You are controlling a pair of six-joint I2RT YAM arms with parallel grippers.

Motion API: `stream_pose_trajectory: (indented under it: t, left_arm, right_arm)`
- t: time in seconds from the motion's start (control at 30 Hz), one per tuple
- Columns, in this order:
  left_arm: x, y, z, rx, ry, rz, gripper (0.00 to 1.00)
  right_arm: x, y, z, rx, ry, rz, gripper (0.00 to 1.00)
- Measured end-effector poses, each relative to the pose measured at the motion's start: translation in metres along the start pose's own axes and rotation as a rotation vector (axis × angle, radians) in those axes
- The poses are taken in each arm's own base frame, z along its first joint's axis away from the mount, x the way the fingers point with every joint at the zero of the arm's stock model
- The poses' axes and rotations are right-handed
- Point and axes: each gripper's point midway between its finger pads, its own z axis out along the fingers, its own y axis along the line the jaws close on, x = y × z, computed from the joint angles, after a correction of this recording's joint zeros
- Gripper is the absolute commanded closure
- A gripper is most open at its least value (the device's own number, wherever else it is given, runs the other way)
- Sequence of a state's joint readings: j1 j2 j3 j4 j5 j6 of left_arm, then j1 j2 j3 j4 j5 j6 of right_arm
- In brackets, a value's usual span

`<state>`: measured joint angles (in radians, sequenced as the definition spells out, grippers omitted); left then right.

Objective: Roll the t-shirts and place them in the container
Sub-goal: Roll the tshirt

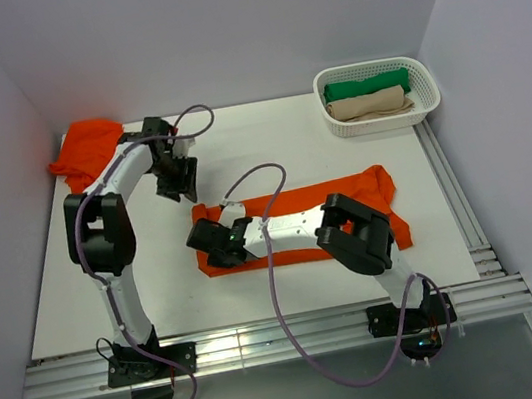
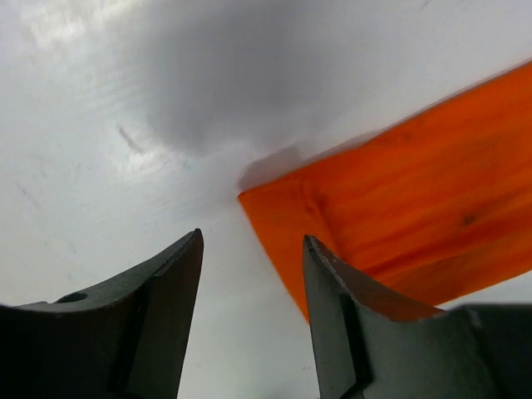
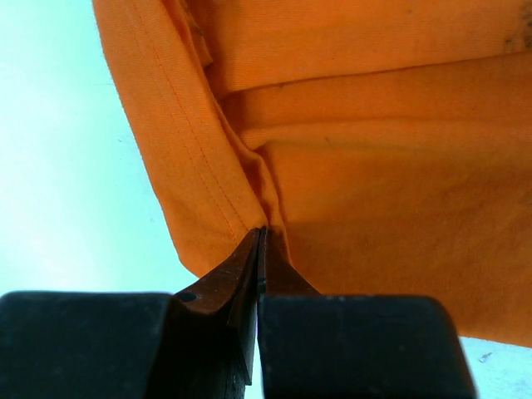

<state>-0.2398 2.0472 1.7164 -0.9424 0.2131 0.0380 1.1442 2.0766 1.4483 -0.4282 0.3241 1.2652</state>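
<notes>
White tabletop (image 1: 269,153) fills the workspace, walled by pale lavender panels on three sides, with a slotted metal rail along its near edge.

At the right gripper (image 3: 262,237), the two dark fingers are pressed flat together, their tips pinching a fold of orange cloth beside a stitched hem. In the overhead view this right gripper (image 1: 211,246) sits at the 9 o'clock end of the folded orange t-shirt (image 1: 297,205), a long band lying across the table's centre, with the right arm stretched over it from the 3 o'clock side.

The left gripper (image 2: 252,274) has its jaws spread, nothing between them but bare table and an edge of the orange cloth; the corner of the orange band (image 2: 399,199) lies just beyond the fingertips toward 2 o'clock, not touching them. Overhead, the left gripper (image 1: 178,181) hangs just above the band's far-left corner, toward 11 o'clock from the right gripper.

Further out, a second orange t-shirt (image 1: 86,149) lies bunched in the table's 10 o'clock corner, partly behind the left arm. At 1 o'clock stands a white mesh basket (image 1: 381,118) holding a green roll (image 1: 365,84) and a tan roll (image 1: 371,105) side by side.

No brand, label or writing is legible anywhere.
</notes>
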Motion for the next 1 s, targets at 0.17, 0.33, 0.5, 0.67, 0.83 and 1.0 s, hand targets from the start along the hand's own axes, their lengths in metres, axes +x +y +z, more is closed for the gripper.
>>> stream_pose_trajectory:
  t: [0.17, 0.33, 0.5, 0.67, 0.83, 1.0]
  left_arm:
    - [0.037, 0.015, 0.011, 0.062, 0.084, -0.077, 0.38]
    - [0.057, 0.007, 0.018, 0.158, 0.125, -0.111, 0.38]
    - [0.058, -0.004, 0.024, 0.225, 0.123, -0.122, 0.47]
    - [0.063, -0.008, 0.04, 0.26, 0.145, -0.159, 0.69]
    - [0.062, -0.007, 0.042, 0.257, 0.145, -0.173, 0.9]
    - [0.063, -0.007, 0.042, 0.24, 0.148, -0.17, 0.99]
  right_arm:
    - [0.0, 0.0, -0.001, -0.011, 0.005, 0.012, 0.98]
    - [0.0, 0.0, 0.0, -0.011, 0.008, 0.013, 0.98]
    - [0.0, 0.0, 0.0, -0.012, 0.008, 0.013, 0.98]
    - [-0.001, -0.001, -0.001, -0.01, 0.006, 0.011, 0.91]
    - [-0.005, -0.007, -0.004, 0.027, -0.007, -0.006, 0.65]
    - [-0.013, -0.01, -0.015, 0.082, -0.046, -0.037, 0.54]
